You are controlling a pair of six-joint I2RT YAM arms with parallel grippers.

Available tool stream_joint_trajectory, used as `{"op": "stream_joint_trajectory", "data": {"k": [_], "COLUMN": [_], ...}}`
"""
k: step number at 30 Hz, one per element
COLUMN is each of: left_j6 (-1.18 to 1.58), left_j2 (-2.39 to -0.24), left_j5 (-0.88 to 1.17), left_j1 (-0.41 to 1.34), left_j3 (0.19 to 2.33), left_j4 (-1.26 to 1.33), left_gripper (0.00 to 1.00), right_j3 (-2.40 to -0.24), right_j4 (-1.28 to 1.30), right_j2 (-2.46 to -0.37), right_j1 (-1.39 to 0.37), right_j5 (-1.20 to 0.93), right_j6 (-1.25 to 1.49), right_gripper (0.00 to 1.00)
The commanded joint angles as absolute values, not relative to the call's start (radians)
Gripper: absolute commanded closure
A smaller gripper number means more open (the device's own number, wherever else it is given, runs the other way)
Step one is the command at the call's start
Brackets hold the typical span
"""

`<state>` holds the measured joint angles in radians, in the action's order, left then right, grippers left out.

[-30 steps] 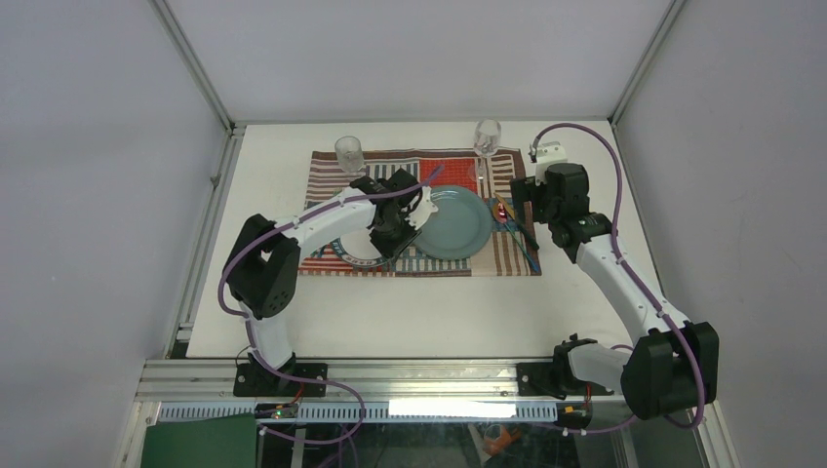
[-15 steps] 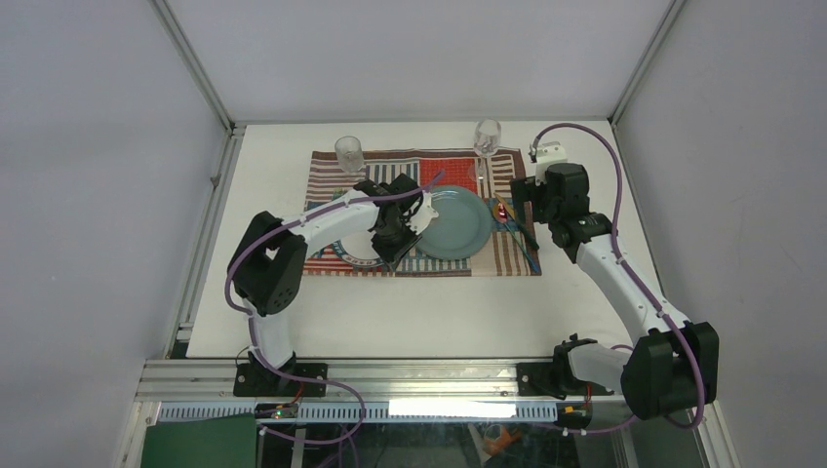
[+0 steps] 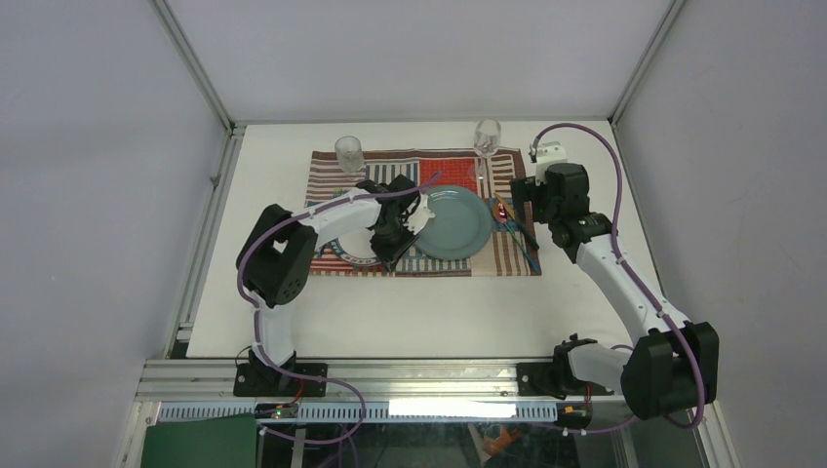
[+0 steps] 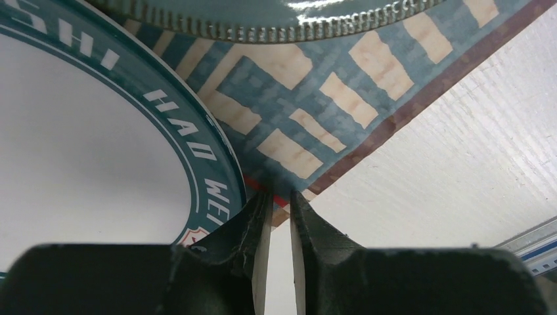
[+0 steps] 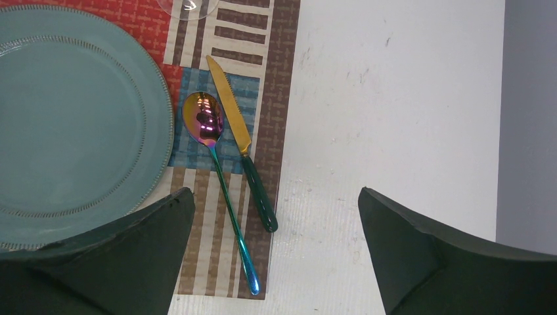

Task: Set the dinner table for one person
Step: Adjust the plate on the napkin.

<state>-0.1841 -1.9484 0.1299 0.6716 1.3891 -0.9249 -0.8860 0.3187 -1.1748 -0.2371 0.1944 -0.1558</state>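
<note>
Teal plate [image 5: 66, 125], spoon [image 5: 202, 119], knife [image 5: 235, 128], placemat [image 5: 279, 79], dinner table [image 5: 394, 98]

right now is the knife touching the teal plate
Apart. Right wrist view: the spoon lies between knife and teal plate, with placemat visible between spoon and plate.

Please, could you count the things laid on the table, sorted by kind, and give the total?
Plates: 2 (teal plate, white plate with a teal rim)
Glasses: 2 (tumbler, wine glass)
Cutlery: 2 (spoon, knife)
Mats: 1 (placemat)
Total: 7 on the dinner table
</note>
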Motion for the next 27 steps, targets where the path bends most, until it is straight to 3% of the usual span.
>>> {"op": "stream_joint_trajectory", "data": {"k": [1,15,27], "left_j6": [-0.200,-0.222,-0.226], "left_j2": [-1.945,-1.955,-1.668], "left_j5": [0.129,0.155,0.085], "left_j1": [0.637,0.581,0.519], "left_j3": [1.418,1.457,1.514], "left_j4": [-0.887,-0.895,-0.991], "left_gripper": [0.81,0.82,0.79], "right_j3": [-0.896,-0.891,-0.899], "right_j4": [0.279,0.283,0.281], "right_j2": [-1.153,-1.147,-1.157], "right_j1": [-0.230,-0.230,-0.229], "right_j5": [0.198,0.196,0.178], "right_j6": [-0.158,-0.159,-0.163], "right_gripper": [0.00,0.00,0.00]}}
